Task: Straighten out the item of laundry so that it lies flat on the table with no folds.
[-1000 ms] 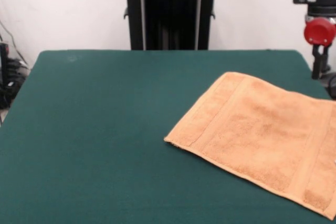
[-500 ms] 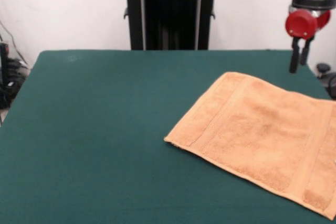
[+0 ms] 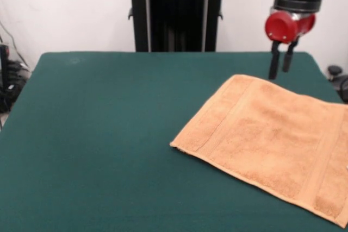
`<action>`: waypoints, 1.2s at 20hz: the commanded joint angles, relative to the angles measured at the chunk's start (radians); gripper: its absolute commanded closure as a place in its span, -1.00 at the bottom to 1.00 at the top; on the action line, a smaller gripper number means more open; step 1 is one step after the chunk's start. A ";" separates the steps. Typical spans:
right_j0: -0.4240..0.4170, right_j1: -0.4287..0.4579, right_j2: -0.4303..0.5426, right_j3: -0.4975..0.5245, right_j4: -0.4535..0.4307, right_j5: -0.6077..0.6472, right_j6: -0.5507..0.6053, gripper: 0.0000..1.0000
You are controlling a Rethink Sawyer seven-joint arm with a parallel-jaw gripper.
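Front view: the pincer (image 3: 279, 73) hangs in the air above the far edge of the towel (image 3: 269, 142), its two black fingers (image 3: 273, 66) pointing straight down with a narrow gap between them, holding nothing. The towel lies on the right part of the green table (image 3: 98, 134), turned at a slant, its right end running out of the picture. What shows of it looks flat, with a woven band near the left end; a fold could be hidden past the edge. To do this step well, I judge the pincer should come down on a border, pinch one layer only, and draw it outward low and slow.
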 commanded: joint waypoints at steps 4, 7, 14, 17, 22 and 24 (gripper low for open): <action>-0.022 0.062 0.111 0.020 -0.078 0.121 -0.258 -1.00; -0.033 0.068 0.120 0.008 -0.082 0.126 -0.265 -1.00; -0.064 0.057 0.156 0.015 -0.072 0.146 -0.281 -1.00; -0.080 0.061 0.177 0.017 -0.087 0.145 -0.287 1.00; -0.091 0.066 0.194 0.011 -0.087 0.163 -0.309 1.00; -0.098 0.069 0.205 0.008 -0.084 0.186 -0.318 1.00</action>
